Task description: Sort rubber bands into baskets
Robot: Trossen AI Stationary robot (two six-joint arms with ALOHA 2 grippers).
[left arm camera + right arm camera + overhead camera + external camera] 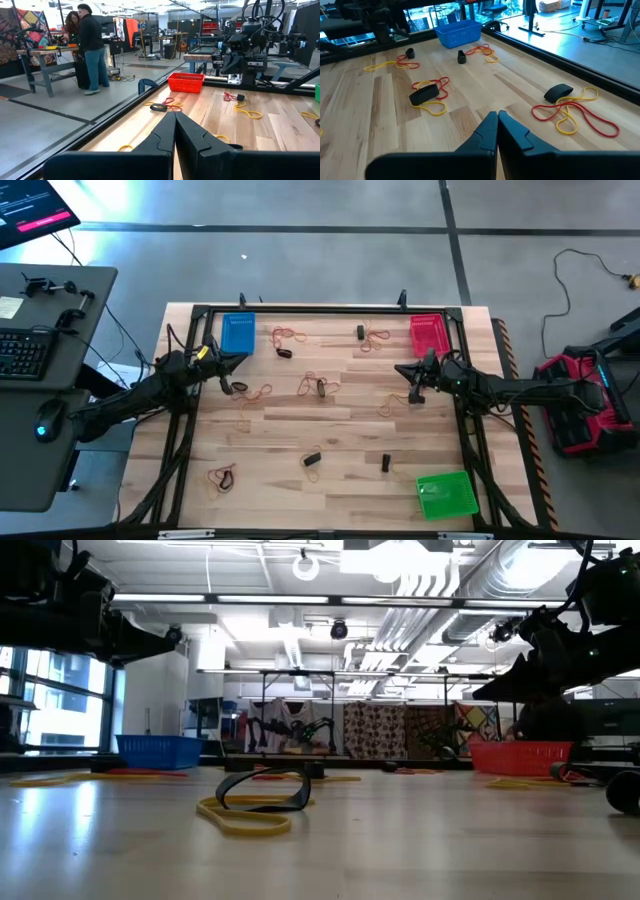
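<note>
Red, yellow and black rubber bands lie scattered in small clusters on the wooden table, such as one at mid-table (pixel 316 386), one near the front left (pixel 222 476) and one by the far edge (pixel 571 110). The blue basket (pixel 237 335) stands at the far left, the red basket (pixel 428 333) at the far right and the green basket (pixel 446 495) at the near right. My left gripper (pixel 175 116) hovers shut above the table just near of the blue basket. My right gripper (pixel 497 116) hovers shut near the red basket. Neither holds anything.
A black frame (pixel 330 310) runs around the table's edges. Black bands lie with yellow or red ones near the front (pixel 312 459) (pixel 386 463). Left of the table is a desk with a keyboard (pixel 22 350); a red and black case (pixel 585 395) lies on the floor at right. People stand beyond the table (pixel 90 47).
</note>
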